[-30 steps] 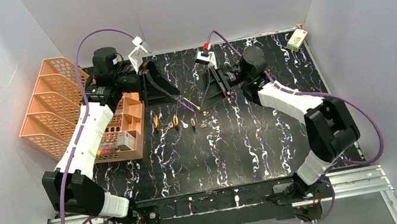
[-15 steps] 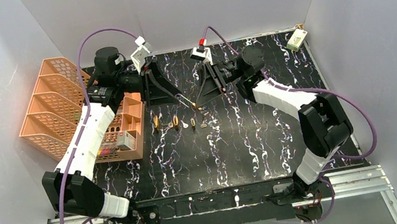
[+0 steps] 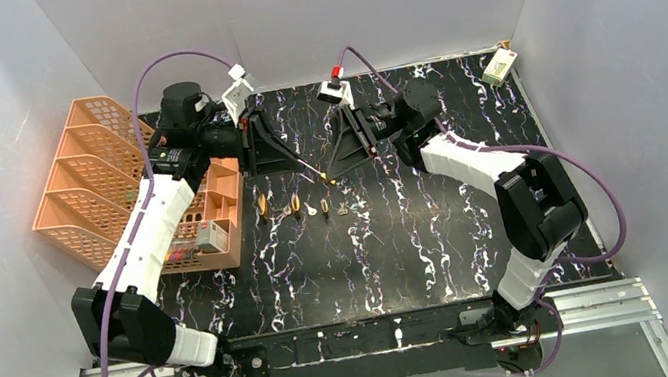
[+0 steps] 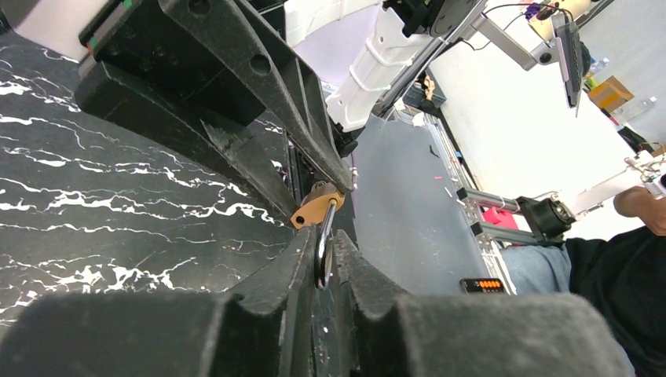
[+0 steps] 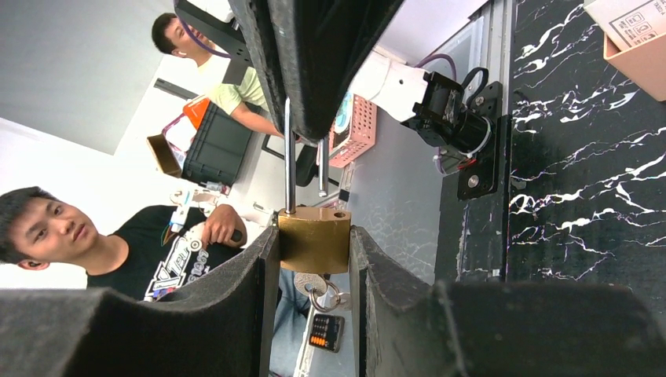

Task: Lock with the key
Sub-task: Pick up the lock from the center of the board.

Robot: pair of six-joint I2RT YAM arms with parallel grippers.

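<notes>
A brass padlock [image 3: 325,179] hangs in the air between my two grippers, above the black marble table [image 3: 437,223]. My right gripper [image 5: 314,245] is shut on the padlock's brass body [image 5: 314,236]. A silver key [image 5: 308,283] with a ring sticks out of the underside of the body. The shackle [image 5: 289,157] is open, with one leg out of the body. My left gripper [image 4: 323,263] is shut on the shackle [image 4: 324,243], with the brass body [image 4: 314,212] just beyond its fingertips. In the top view the left gripper [image 3: 304,168] and the right gripper [image 3: 335,168] meet tip to tip.
Several small brass padlocks [image 3: 295,205] and a few loose keys [image 3: 311,209] lie in a row on the table just in front of the grippers. An orange mesh organiser [image 3: 105,174] stands at the left edge. A small white box [image 3: 498,68] sits at the back right corner.
Both grippers, with the padlock between them, have barely moved. The right arm has reached slightly further left; the left arm has hardly moved.
</notes>
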